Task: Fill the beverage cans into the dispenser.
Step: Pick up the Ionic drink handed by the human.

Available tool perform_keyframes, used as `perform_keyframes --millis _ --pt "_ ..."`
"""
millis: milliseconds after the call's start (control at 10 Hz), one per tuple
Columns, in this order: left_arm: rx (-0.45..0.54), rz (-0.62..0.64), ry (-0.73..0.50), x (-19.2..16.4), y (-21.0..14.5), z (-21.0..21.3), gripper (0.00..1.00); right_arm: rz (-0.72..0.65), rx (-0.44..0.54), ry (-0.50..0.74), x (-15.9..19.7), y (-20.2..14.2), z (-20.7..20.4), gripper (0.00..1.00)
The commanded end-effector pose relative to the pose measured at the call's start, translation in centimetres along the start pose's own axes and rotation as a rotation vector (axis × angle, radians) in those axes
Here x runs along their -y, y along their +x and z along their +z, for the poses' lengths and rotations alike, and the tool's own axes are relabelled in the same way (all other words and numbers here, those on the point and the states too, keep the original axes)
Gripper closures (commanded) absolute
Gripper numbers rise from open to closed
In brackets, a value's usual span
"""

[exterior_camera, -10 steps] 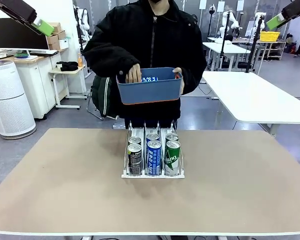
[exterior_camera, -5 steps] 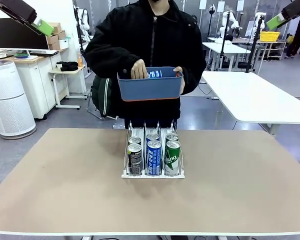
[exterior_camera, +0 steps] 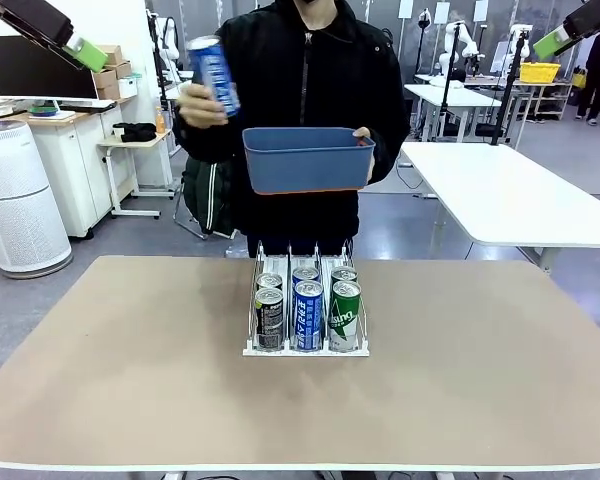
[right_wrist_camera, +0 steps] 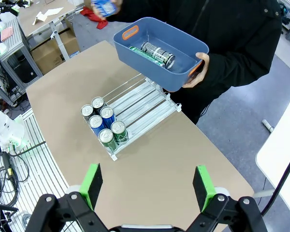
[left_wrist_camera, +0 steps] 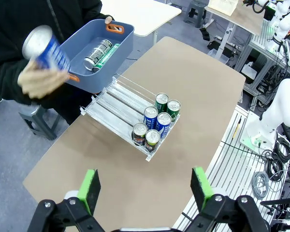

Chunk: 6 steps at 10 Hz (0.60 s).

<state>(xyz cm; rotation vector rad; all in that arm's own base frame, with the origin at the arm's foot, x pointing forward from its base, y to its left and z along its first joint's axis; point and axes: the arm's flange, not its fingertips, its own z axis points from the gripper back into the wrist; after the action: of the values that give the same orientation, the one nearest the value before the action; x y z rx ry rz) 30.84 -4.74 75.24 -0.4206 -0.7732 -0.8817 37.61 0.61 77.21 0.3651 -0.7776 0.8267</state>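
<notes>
The white dispenser (exterior_camera: 305, 351) stands mid-table with two black-grey, two blue and two green beverage cans (exterior_camera: 308, 312) at its front. Behind it a person lifts a blue can (exterior_camera: 213, 76) in one hand and holds a dark blue bin (exterior_camera: 308, 165) in the other. My left gripper (exterior_camera: 88, 52) and right gripper (exterior_camera: 550, 42) hang high at the top corners, far from the cans. In the left wrist view my left gripper (left_wrist_camera: 146, 191) is open, far from the dispenser (left_wrist_camera: 113, 104). In the right wrist view my right gripper (right_wrist_camera: 147, 186) is open, far from the dispenser (right_wrist_camera: 145, 101).
The bin (left_wrist_camera: 117, 58) holds a black-grey can (left_wrist_camera: 97, 52) and a green can (right_wrist_camera: 140, 50). The brown tabletop (exterior_camera: 130, 380) is bare around the rack. White tables, a cabinet and an air purifier (exterior_camera: 18, 200) stand beyond the far edge.
The person's hand took a blue can out of the bin and raised it up toward picture left. The bin shifted slightly right. Both grippers stayed still and open.
</notes>
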Motion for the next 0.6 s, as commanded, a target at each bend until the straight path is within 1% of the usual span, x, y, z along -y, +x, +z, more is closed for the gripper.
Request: perform_keyframes --millis 0,500 --pt "0.002 0.002 -0.004 0.07 -0.07 0.0 0.0 -0.001 -0.001 0.002 0.02 -0.06 -0.07 0.0" --pt "0.002 0.002 -0.004 0.07 -0.07 0.0 0.0 -0.001 -0.001 0.002 0.02 -0.06 -0.07 0.0"
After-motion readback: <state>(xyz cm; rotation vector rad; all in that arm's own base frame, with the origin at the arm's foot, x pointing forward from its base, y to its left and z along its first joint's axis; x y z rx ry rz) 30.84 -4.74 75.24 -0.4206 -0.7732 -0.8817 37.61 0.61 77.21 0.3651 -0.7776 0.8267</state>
